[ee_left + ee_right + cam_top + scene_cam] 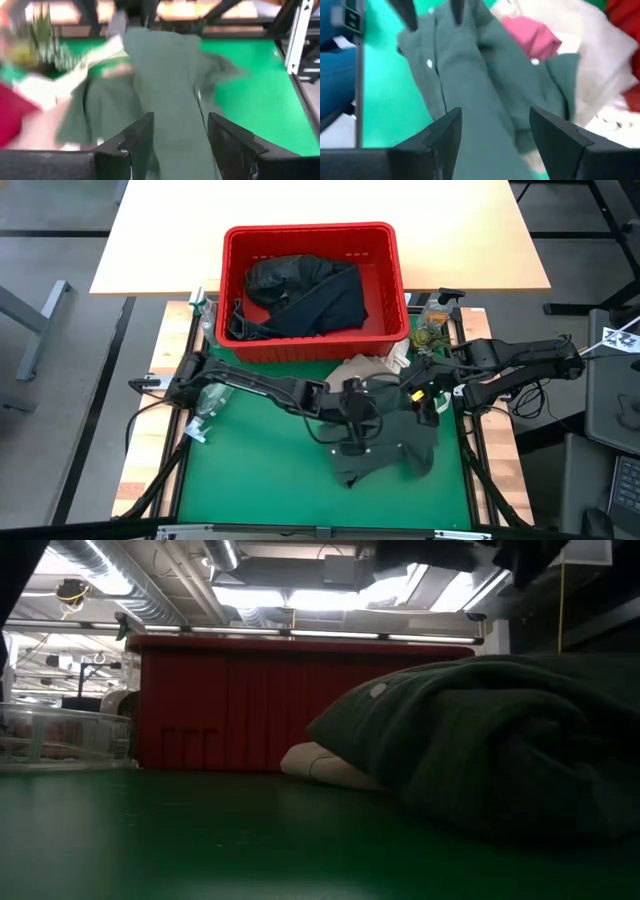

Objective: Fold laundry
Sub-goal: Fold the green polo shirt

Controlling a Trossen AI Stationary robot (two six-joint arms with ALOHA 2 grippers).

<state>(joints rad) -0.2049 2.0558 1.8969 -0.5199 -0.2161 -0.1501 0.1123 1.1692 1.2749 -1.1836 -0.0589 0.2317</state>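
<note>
Green matting [250,480] covers the table where we work, and nearest to us on it lies the olive-green buttoned shirt [385,445], spread in a rumpled heap with folds running along its length and small pale buttons showing in both wrist views. We see the left gripper [352,412] over the middle of the shirt, its fingers [131,142] spread apart with the cloth passing between them, and we cannot tell whether they touch the fabric. We see the right gripper [432,405] at the shirt's right edge, its fingers [445,132] also spread wide above the cloth, nothing pinched between them. Just beyond the shirt, a tan top [365,367] pokes out from under it, and the right wrist view shows a maroon piece [532,37] lying against that pale cloth. Behind these stands the red slatted basket [395,280], holding black garments [305,295] bunched inside it. Beside the basket's right front corner we make out a clear plastic bottle [435,315], and another clear container [205,405] lies on the mat's left edge. Farther back is a pale wooden tabletop [160,240].
</note>
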